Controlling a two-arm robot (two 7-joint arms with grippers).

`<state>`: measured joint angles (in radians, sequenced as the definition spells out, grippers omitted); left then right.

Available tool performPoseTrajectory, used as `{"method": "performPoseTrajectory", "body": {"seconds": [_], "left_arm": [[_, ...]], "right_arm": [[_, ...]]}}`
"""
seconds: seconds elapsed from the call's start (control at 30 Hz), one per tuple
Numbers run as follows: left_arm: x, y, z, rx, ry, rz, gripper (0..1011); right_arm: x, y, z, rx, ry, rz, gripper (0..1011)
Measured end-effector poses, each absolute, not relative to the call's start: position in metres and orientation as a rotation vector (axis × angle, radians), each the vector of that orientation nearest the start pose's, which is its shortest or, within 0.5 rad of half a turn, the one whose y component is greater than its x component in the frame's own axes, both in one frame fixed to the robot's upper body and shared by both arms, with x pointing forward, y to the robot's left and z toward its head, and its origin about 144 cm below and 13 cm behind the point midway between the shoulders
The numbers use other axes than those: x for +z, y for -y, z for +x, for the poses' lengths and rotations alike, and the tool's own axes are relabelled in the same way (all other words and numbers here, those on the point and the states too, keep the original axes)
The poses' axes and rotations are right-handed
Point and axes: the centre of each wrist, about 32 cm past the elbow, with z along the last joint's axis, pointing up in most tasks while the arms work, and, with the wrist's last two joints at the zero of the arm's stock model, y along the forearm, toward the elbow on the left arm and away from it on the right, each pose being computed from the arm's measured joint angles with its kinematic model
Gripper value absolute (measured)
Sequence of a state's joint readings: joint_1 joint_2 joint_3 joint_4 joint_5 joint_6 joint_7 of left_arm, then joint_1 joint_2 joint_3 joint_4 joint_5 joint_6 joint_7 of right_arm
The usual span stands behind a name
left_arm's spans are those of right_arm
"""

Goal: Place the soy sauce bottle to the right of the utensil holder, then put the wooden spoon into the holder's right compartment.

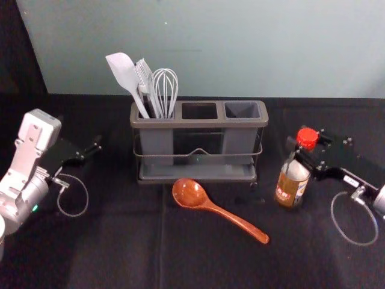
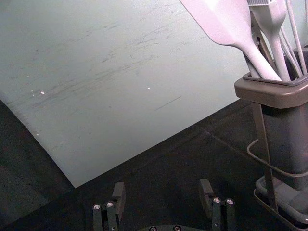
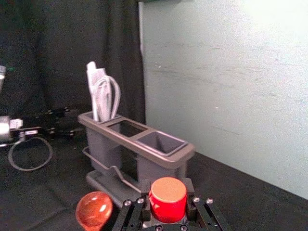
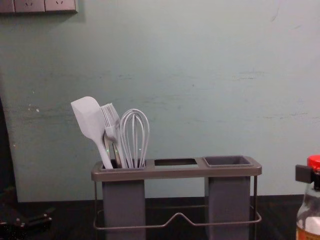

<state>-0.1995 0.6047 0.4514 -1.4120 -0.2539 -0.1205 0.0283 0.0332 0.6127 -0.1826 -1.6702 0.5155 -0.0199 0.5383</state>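
Right gripper [image 1: 299, 150]: closed around neck of soy sauce bottle [image 1: 296, 171]; label [image 1: 286, 191] lettering illegible. Leftward of it: utensil holder [image 1: 201, 124], wooden spoon [image 1: 189, 192], left gripper [image 1: 91, 149], spread, empty.

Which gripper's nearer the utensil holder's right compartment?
Right: right gripper, clamping the soy sauce bottle, is just right of that compartment; left gripper is left of the whole holder.

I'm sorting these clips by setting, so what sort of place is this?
Probably a robot test bench mocked up for kitchen work: black cloth, a utensil holder and a soy sauce bottle.
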Motion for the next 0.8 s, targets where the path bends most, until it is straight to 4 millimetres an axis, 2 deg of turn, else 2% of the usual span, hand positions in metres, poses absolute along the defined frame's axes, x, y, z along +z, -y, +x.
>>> {"method": "performPoseTrajectory", "body": {"seconds": [0.3, 0.8], "left_arm": [[1.140, -0.310, 0.489, 1.248, 0.285, 0.304, 1005], [1.140, -0.310, 0.489, 1.248, 0.285, 0.304, 1005]], "right_arm": [[1.197, 0.336, 0.475, -0.885, 0.100, -0.045, 387], [1.191, 0.324, 0.502, -0.926, 0.110, -0.031, 388]]}}
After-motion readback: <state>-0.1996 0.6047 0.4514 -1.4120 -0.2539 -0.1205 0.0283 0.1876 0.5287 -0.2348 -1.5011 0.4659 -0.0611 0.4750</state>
